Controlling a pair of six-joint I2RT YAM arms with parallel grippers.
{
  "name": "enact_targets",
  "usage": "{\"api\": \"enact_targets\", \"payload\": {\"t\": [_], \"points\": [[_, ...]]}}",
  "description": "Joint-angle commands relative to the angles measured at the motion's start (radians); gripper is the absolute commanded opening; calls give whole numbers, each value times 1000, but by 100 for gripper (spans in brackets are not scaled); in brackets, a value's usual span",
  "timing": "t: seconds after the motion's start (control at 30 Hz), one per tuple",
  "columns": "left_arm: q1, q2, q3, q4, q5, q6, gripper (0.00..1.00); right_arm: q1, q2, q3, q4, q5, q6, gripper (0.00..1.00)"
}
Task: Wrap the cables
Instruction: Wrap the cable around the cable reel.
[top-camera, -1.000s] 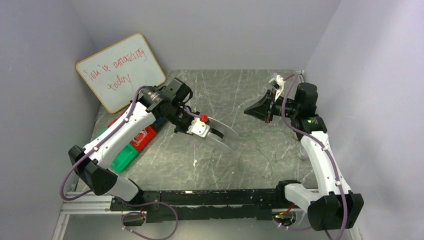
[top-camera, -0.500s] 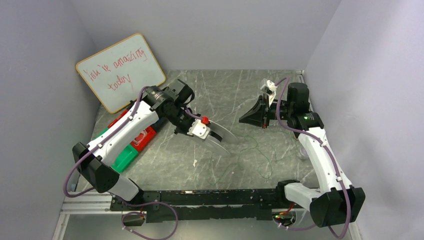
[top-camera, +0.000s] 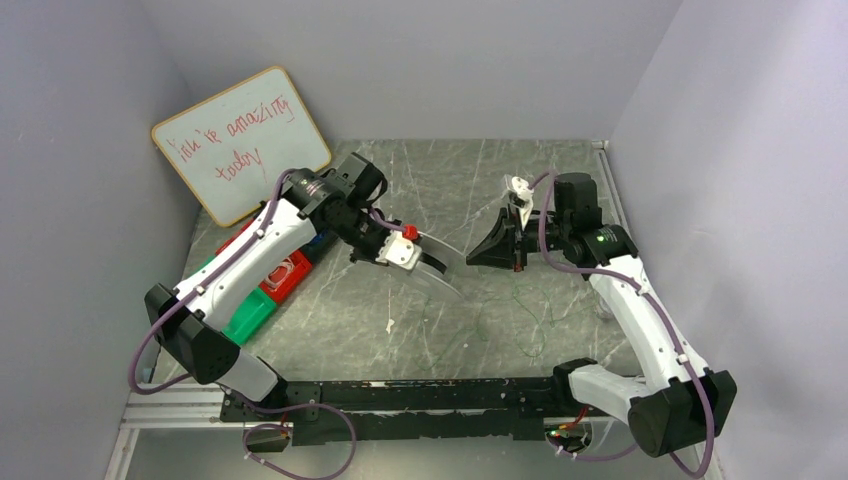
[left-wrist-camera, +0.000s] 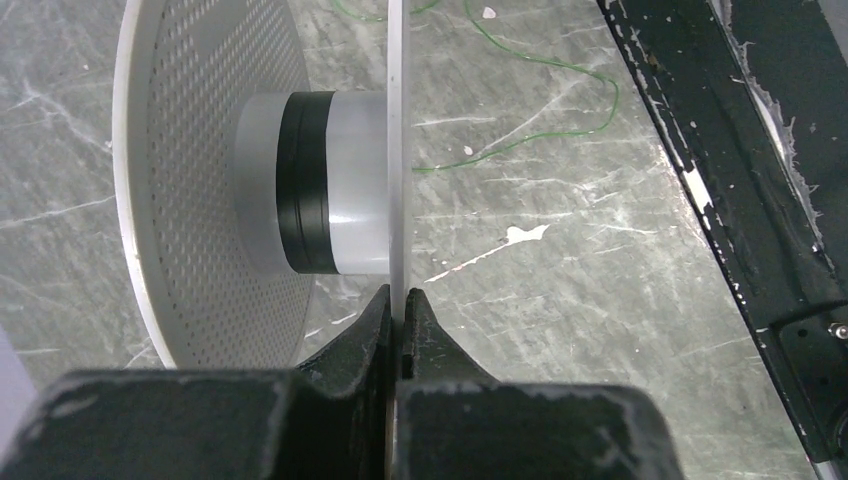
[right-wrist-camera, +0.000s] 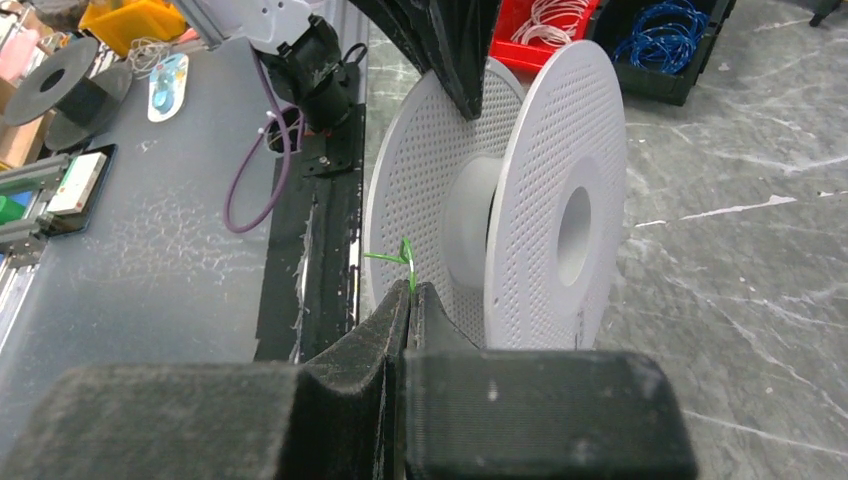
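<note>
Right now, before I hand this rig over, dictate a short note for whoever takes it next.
Left gripper: shut on the rim of one flange of the white perforated plastic spool.
Right gripper: shut on an end of the thin green wire, close beside the spool.
Wire: the rest lies in loose strands on the grey marbled table.
Done: spool and wire end both gripped; no green turns show on the spool.
To do: fix the end to the spool, wind the slack on.

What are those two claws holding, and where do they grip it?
The left gripper pinches the white spool by the rim of one flange. The right gripper pinches the thin green wire between its fingertips.
</note>
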Motion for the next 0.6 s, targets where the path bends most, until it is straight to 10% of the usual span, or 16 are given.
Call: {"api": "enact_targets", "payload": {"t": [0.0,0.57], "points": [[10,-8,63,55,80,-11,2,9,-24,-4,1,16,-46,0],[30,-10,73,39,132,5,2,34,-51,-49,90,116,1,0]]}}
